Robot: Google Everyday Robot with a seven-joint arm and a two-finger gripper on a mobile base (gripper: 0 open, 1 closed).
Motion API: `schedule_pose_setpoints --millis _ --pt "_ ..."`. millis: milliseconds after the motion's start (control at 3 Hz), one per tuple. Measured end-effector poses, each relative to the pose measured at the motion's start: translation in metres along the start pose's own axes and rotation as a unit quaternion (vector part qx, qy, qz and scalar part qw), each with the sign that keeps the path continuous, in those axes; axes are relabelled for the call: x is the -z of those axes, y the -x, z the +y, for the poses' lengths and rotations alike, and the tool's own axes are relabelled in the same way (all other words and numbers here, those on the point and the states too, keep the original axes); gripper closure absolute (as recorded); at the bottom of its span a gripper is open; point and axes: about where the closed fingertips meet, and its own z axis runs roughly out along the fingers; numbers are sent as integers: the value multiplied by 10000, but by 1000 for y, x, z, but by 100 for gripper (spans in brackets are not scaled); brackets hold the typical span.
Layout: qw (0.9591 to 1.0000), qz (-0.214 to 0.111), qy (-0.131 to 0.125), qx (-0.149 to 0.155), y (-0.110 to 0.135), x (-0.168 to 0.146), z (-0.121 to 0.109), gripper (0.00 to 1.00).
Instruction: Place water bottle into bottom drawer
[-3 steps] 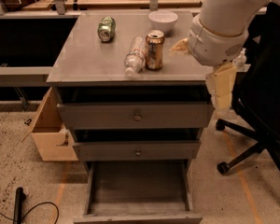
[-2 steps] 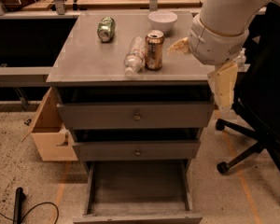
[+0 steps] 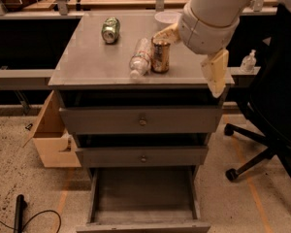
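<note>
- Camera view looks down on a grey cabinet (image 3: 87,67), with the robot's thick white arm (image 3: 211,13) coming in from the upper right
- the gripper (image 3: 188,58) hangs over the right rear part of the cabinet top; its two cream fingers (image 3: 216,74) stand wide apart, one on each side of the wrist, and it has hold of nothing
- one finger reaches toward the left, its tip just above and behind the gold-brown can (image 3: 160,56); the other points down past the cabinet's right front edge
- the water bottle (image 3: 139,57) lies on its side on the cabinet top, to the left of the gripper and just left of the gold-brown can, its white cap toward the front edge; bottle and can look to be touching
- a green can (image 3: 110,29) lies on its side farther left of the gripper and toward the back, well apart from the bottle
- a white bowl (image 3: 166,17) sits behind the gripper's left finger, partly hidden by the arm
- the bottom drawer (image 3: 143,193) is pulled out far below the gripper, its grey floor bare
- two partly open drawers (image 3: 141,121) with round knobs sit between the cabinet top and the pulled-out drawer
- a black office chair (image 3: 276,120) stands to the right of the gripper, and a pale wooden box (image 3: 51,140) sits on the floor low to its left
</note>
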Motion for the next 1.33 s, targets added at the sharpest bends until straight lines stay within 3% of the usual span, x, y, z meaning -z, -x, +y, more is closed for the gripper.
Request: schedule_pose_setpoints --millis 333,667,1000,1333 --pt "9944 8 -481 943 -3 3 -44 0" --pt "9789 -232 -861 1841 2 -6 -88 0" --pt "9627 -498 -1146 2399 7 -24 -124 0" --pt "9543 -643 -1183 2667 3 -55 -151 0"
